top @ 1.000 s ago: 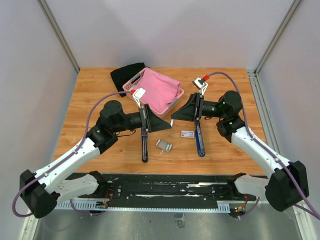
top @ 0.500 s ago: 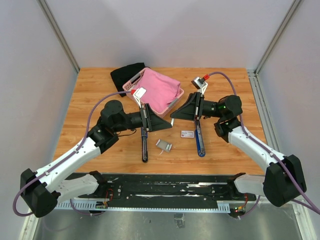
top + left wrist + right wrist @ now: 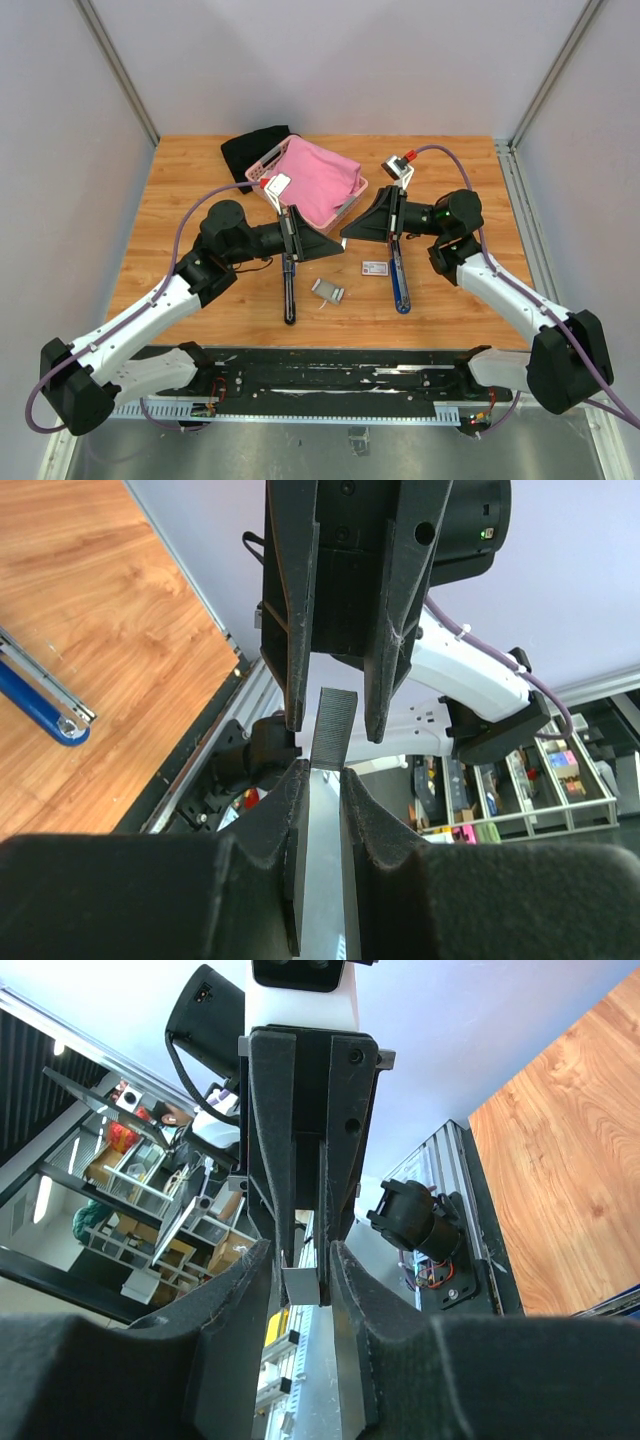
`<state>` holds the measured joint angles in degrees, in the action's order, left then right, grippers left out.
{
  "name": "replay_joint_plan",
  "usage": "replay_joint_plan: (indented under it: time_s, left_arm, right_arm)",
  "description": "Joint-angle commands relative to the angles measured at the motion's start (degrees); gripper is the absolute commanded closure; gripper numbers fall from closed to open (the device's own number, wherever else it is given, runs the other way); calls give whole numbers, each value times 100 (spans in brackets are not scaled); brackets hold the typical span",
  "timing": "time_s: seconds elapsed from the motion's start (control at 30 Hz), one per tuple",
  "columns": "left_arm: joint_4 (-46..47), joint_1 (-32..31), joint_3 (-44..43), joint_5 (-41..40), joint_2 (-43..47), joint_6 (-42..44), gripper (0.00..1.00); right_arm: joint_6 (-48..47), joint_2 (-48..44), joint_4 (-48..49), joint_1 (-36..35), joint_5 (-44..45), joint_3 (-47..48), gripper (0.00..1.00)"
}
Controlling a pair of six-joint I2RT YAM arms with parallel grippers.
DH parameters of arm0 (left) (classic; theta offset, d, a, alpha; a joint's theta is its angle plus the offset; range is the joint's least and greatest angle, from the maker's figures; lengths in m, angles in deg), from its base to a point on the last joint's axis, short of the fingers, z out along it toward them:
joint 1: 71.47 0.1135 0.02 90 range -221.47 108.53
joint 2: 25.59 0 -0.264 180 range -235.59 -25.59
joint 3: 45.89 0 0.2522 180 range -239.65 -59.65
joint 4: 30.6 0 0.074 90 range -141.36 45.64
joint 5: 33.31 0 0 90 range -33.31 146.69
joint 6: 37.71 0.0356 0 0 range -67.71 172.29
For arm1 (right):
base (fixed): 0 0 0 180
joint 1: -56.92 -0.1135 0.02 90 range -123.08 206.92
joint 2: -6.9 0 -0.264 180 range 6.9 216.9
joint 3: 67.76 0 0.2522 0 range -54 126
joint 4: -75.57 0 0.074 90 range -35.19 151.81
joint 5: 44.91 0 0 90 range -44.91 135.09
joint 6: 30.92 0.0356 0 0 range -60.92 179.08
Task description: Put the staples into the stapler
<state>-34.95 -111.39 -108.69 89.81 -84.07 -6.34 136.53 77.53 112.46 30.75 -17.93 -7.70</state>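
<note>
One table (image 3: 200, 180): orange wood grain.
Basket (image 3: 350, 207): pink lattice, cloth-filled, toward far side.
Left hand (image 3: 320, 775): pinching staples (image 3: 333, 725) by one end.
Right hand (image 3: 300, 1250): parted around free end, narrow gaps either side.
Stapler (image 3: 400, 285): blue, flat on table below.
Staples: ribbed silvery strip, midair, long axis hand to hand.

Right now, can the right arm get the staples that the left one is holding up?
Probably yes: the right gripper sits open around the staples, which the left gripper holds in the air, and nothing is between them.
</note>
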Motion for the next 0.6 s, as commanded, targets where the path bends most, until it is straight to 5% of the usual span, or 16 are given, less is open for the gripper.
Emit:
replay_joint_plan:
  time_s: [0.0, 0.33, 0.47, 0.57]
  left_arm:
    - [228, 28, -1, 10, 92, -43, 82]
    - [204, 28, 15, 14, 89, -54, 80]
    - [-238, 75, -3, -287, 202, 83, 45]
    - [-472, 440, 274, -384, 399, -47, 24]
  right_arm:
    - [-151, -147, 6, -81, -29, -54, 70]
    - [-116, -163, 28, -81, 153, -3, 91]
    - [-414, -274, -449, -62, 305, 78, 92]
    - [-1716, -505, -2503, -46, 665, 443, 93]
